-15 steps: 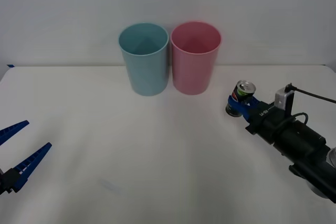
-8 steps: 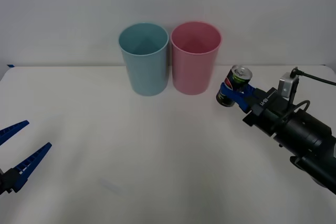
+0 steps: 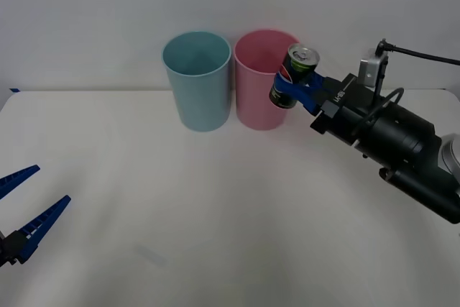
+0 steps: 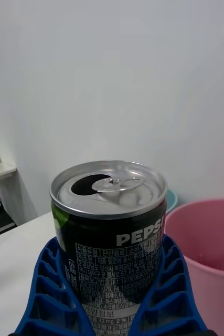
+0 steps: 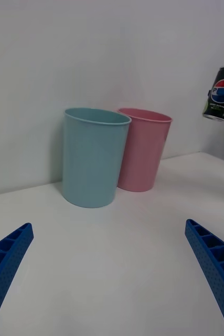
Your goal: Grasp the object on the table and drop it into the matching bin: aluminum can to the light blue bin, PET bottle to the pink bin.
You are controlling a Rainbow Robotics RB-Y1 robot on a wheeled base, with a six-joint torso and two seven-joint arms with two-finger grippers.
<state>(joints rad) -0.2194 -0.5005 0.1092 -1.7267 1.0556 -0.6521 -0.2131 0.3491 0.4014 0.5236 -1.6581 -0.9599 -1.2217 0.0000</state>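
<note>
My right gripper [image 3: 291,90] is shut on the aluminum can [image 3: 295,77], a small dark can with a silver top, held in the air at the right side of the pink bin [image 3: 260,80], near its rim. In the right wrist view the can [image 4: 110,231] sits between the blue fingers [image 4: 51,294] with the pink bin [image 4: 206,252] just behind it. The light blue bin [image 3: 198,80] stands left of the pink one, touching it. My left gripper [image 3: 21,210] is open, held well above the table's near left. The left wrist view shows both bins [image 5: 93,155] [image 5: 143,147] and the lifted can [image 5: 222,101].
The white table [image 3: 180,206] spreads wide in front of the bins. A plain white wall rises behind them. The black right arm [image 3: 402,149] reaches in from the right edge.
My right gripper has lifted the can off the table and carried it up and to the left, toward the pink bin. The left arm has not moved.
</note>
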